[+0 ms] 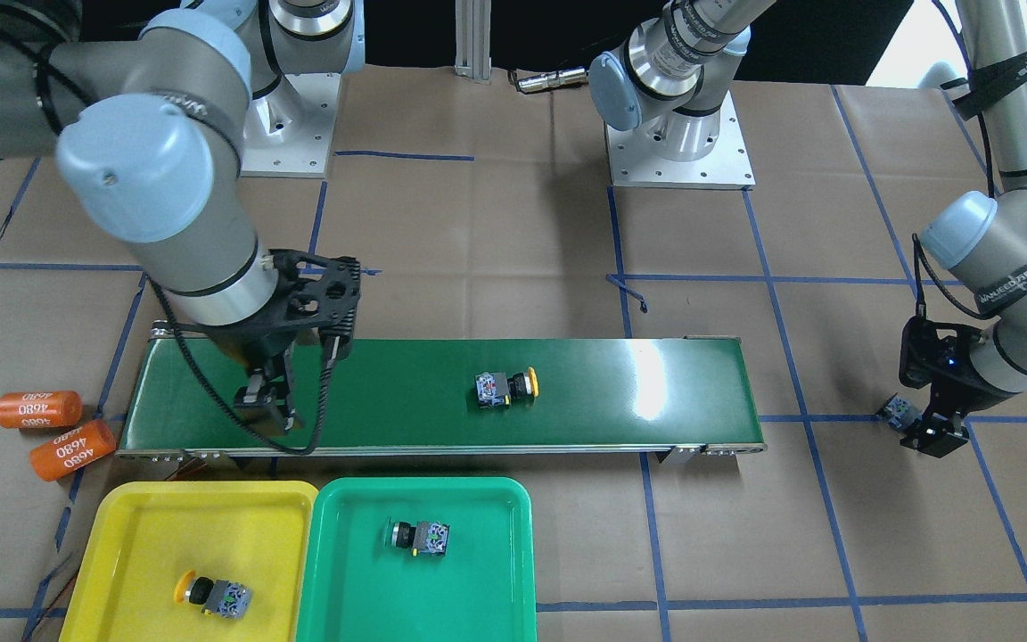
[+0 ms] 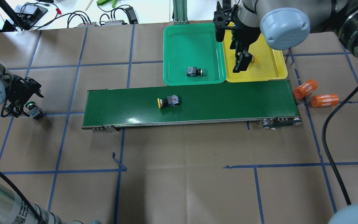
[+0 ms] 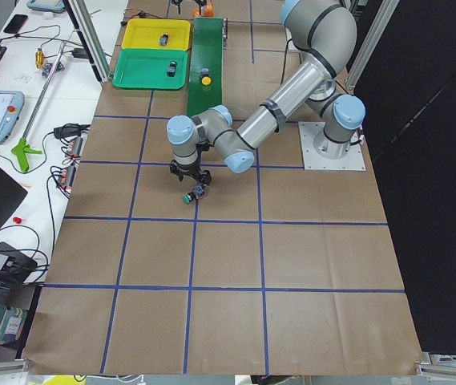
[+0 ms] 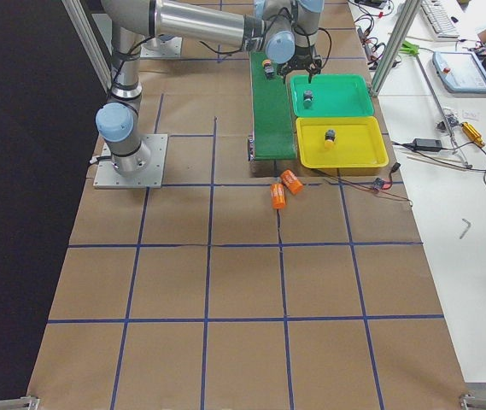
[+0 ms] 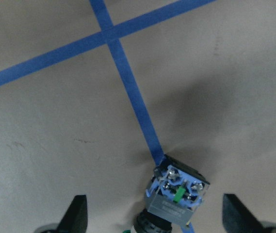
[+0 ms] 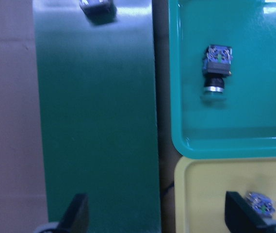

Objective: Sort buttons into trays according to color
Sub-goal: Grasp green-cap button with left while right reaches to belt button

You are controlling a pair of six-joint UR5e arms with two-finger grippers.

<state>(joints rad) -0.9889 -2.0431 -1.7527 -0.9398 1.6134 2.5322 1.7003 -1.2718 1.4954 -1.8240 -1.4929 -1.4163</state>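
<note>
Entry, as I logged it. Left gripper (image 5: 155,213): jaws wide apart, straddling a green-capped button (image 5: 179,191) lying on brown paper tabletop (image 5: 55,145) at a blue tape line (image 5: 128,82). Right gripper (image 1: 266,403): spread, empty, above the glossy conveyor belt (image 1: 612,392), yellow-tray end. Yellow-capped button (image 1: 506,389): mid-belt. Round-cornered plastic trays: green tray (image 1: 496,606) held a second green-capped button (image 1: 420,537); yellow tray (image 1: 139,535), a second yellow-capped button (image 1: 213,596).

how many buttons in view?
4 buttons: one in the yellow tray, one in the green tray, one yellow-capped on the conveyor belt, one green-capped on the table under the open left gripper.
</note>
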